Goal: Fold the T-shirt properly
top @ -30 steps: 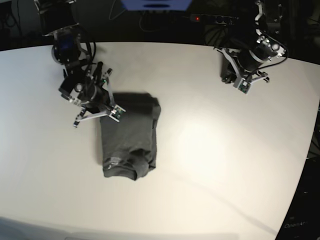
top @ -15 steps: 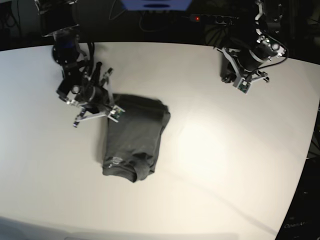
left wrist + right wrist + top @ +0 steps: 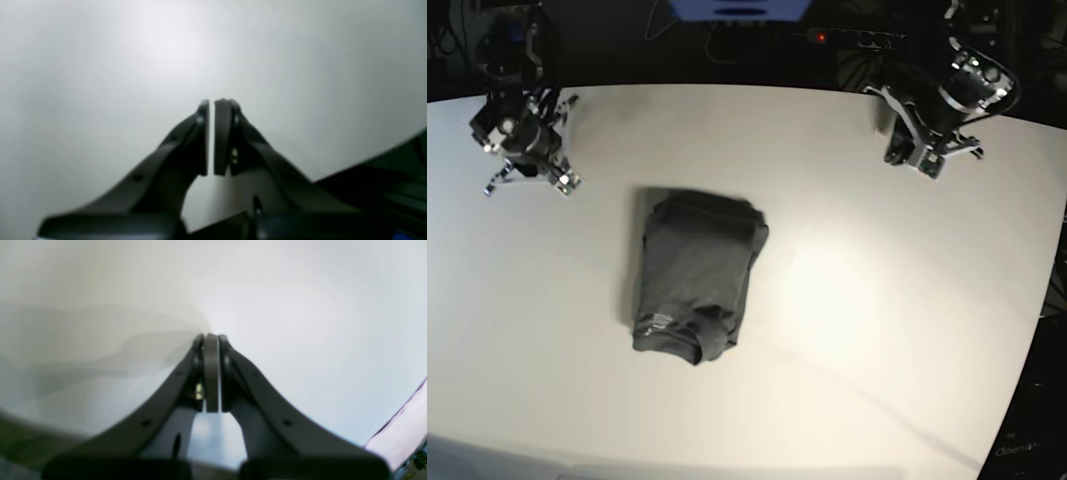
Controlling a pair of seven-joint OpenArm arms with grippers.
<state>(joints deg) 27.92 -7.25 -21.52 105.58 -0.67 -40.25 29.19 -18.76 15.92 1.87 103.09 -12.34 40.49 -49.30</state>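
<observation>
Now, the scene as it lies:
T-shirt (image 3: 692, 275): folded into a dark grey bundle, lying on the white table (image 3: 857, 300) left of centre in the base view.
My right gripper (image 3: 211, 340): jaws pressed together, holding nothing, over bare table well apart from the cloth.
My left gripper (image 3: 211, 103): jaws nearly touching, only a thin slit between them, nothing held, far from the cloth.
</observation>
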